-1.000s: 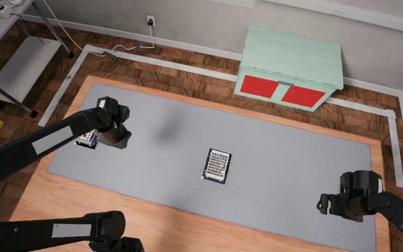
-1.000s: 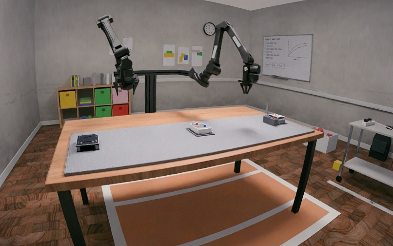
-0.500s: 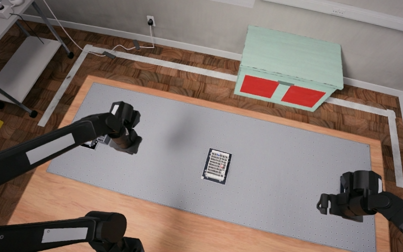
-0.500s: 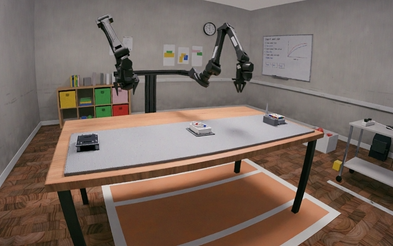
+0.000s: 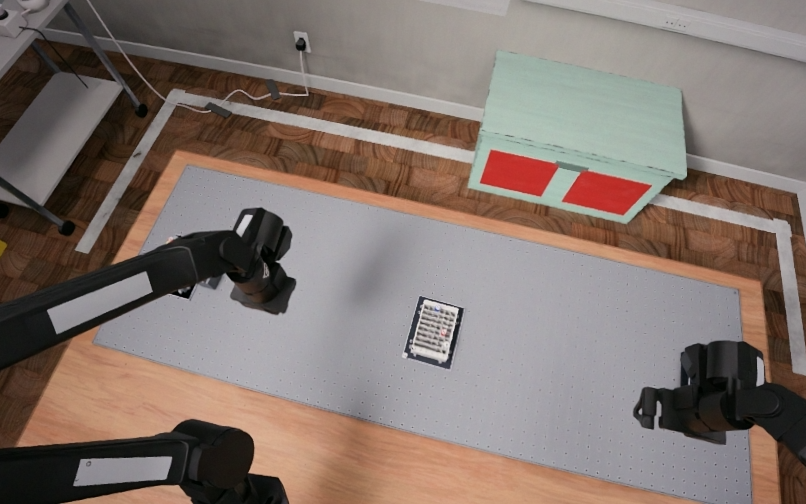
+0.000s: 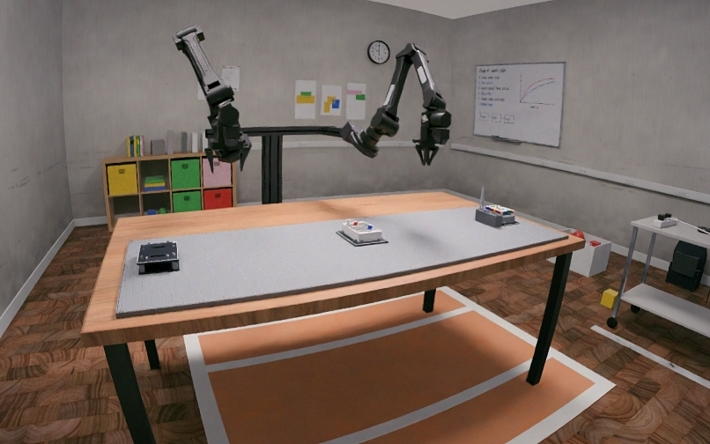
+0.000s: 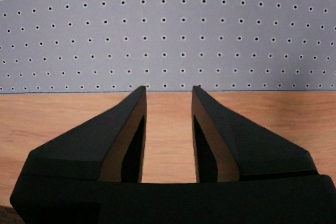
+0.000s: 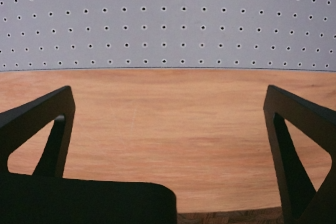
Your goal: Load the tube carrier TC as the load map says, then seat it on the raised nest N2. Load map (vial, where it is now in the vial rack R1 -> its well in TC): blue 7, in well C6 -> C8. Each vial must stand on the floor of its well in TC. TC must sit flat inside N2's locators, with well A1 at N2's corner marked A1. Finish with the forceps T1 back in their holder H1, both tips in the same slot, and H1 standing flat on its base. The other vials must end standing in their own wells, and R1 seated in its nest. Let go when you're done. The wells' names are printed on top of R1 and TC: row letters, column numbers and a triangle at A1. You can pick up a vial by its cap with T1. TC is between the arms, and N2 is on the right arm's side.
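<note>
The white tube carrier TC (image 5: 436,332) (image 6: 366,236) sits mid-table on a dark plate, with a blue and a red cap visible. My left gripper (image 7: 169,97) (image 6: 427,161) hangs high above the table, partly open, nothing between its fingers. My right gripper (image 8: 169,96) (image 6: 226,166) is wide open and empty, also high up. The raised dark nest N2 (image 6: 157,253) stands at the right arm's end, mostly hidden in the top view. Vial rack R1 (image 6: 499,210) with coloured caps stands at the other end beside the grey holder H1 (image 6: 488,217). The forceps T1 (image 6: 482,197) stand upright in H1. Well labels are too small to read.
The grey perforated board (image 5: 550,325) (image 6: 269,259) covers much of the wooden table (image 5: 305,432). The left arm's own upper arm reaches in at the lower left of the top view. The left arm hides most of R1 and H1 there.
</note>
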Controlling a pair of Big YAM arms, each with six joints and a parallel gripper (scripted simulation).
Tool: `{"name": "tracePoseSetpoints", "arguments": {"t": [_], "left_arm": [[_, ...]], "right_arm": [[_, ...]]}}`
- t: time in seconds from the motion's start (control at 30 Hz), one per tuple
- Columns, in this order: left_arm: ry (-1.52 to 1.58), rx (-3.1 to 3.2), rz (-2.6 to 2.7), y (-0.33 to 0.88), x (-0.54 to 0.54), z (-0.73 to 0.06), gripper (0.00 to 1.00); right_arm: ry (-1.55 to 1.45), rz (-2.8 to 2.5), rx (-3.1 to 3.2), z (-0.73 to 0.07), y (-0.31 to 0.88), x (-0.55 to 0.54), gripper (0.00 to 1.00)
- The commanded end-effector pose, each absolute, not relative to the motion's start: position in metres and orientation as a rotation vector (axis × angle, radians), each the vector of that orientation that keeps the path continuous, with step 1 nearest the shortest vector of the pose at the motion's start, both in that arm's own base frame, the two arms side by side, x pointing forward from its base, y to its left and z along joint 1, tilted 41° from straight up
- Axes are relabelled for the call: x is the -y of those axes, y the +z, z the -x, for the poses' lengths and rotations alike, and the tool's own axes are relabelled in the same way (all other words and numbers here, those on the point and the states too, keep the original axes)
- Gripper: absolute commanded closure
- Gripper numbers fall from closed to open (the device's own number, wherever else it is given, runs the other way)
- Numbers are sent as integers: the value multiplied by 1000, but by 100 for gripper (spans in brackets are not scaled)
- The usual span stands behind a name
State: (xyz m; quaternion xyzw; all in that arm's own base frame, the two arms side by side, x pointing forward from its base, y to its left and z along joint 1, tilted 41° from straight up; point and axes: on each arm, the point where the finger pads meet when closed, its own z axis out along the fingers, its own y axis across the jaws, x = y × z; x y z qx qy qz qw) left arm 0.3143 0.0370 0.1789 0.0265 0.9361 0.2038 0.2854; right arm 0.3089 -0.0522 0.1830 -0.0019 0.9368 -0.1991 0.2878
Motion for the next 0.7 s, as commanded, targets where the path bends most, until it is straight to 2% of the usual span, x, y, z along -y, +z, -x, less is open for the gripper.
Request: {"name": "tracePoseSetpoints", "arguments": {"t": [0.0, 0.67], "left_arm": [[539, -2484, -45, 189, -37, -319, 76], [539, -2484, -45, 189, -37, -319, 76]], "right_arm": [[-523, -6, -2478, -314, 193, 51, 0], [-492, -49, -2459, -355, 169, -3, 0]]}}
